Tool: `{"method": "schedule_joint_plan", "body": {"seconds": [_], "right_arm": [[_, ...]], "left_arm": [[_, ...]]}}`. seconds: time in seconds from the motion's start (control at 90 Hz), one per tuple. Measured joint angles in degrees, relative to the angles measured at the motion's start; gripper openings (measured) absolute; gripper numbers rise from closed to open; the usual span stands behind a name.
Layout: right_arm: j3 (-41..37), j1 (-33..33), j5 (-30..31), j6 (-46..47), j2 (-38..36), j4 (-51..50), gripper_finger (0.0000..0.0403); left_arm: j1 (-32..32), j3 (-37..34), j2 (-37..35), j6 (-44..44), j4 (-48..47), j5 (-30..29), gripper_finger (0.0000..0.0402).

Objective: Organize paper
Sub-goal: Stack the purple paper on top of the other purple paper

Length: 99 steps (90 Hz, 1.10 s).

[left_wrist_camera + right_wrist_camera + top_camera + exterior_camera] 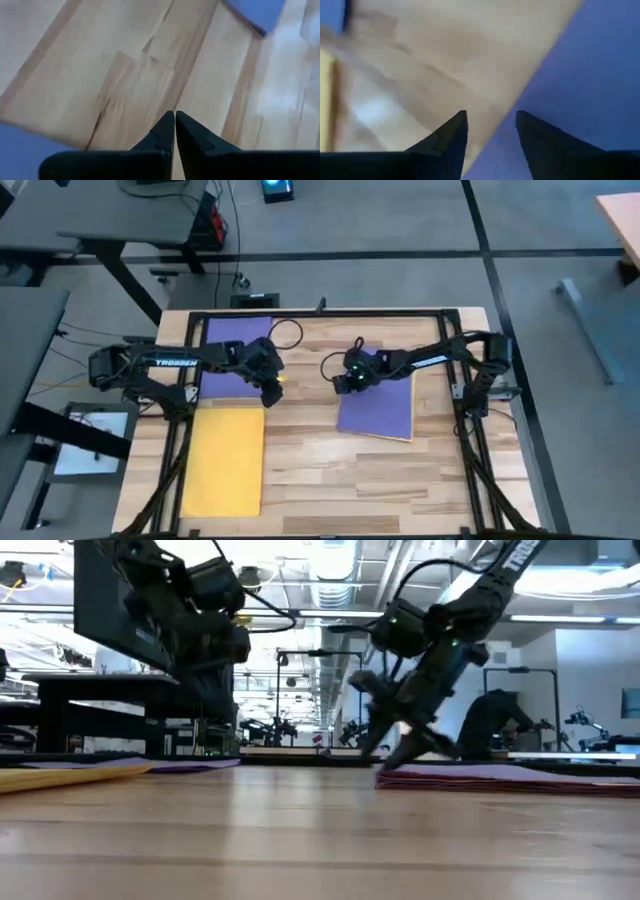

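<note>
Purple paper tops a small stack (378, 408) on the right of the wooden surface (330, 470); an orange edge peeks out underneath. Your right hand (349, 381) sits at that stack's left edge, fingers parted and holding nothing. To lift the top sheet cleanly, slide one finger under the edge alone; it probably flexes easily. Your left hand (271, 388) hovers closed and empty between another purple sheet on the left and the stack on the right.
</note>
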Motion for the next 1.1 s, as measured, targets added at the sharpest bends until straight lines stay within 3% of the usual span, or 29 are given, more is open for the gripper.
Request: {"method": "schedule_joint_plan", "body": {"seconds": [0.167,0.289,0.433,0.589,0.722,0.867,1.1], "right_arm": [[3.48,0.4,-14.61,-3.52,1.72,11.12,0.0159],[4.23,-1.06,-17.11,-6.3,-2.33,6.4,0.0159],[4.34,-4.41,-9.9,-12.0,-11.99,-11.81,0.0159],[4.25,-8.23,10.84,-16.86,-22.35,-37.64,0.0159],[3.79,-11.69,23.51,-18.1,-26.67,-49.01,0.0158],[-0.47,-16.95,24.02,-21.97,-26.8,-49.0,0.0138],[-8.21,-20.7,15.13,-26.41,-22.75,-39.93,0.0011]], "left_arm": [[0.0,-1.83,0.0,-0.69,2.72,-0.01,0.0],[0.0,-1.88,0.0,-2.28,5.05,-0.01,0.0],[0.0,-1.88,0.0,-5.2,11.15,-0.03,0.0],[-0.15,1.03,3.89,-8.28,16.06,0.13,0.0],[-0.88,9.04,12.91,-6.04,15.96,0.79,0.0],[-1.81,19.48,24.03,-5.57,14.84,1.13,0.0],[-3.81,30.56,35.45,-5.24,14.43,1.81,0.0]]}}
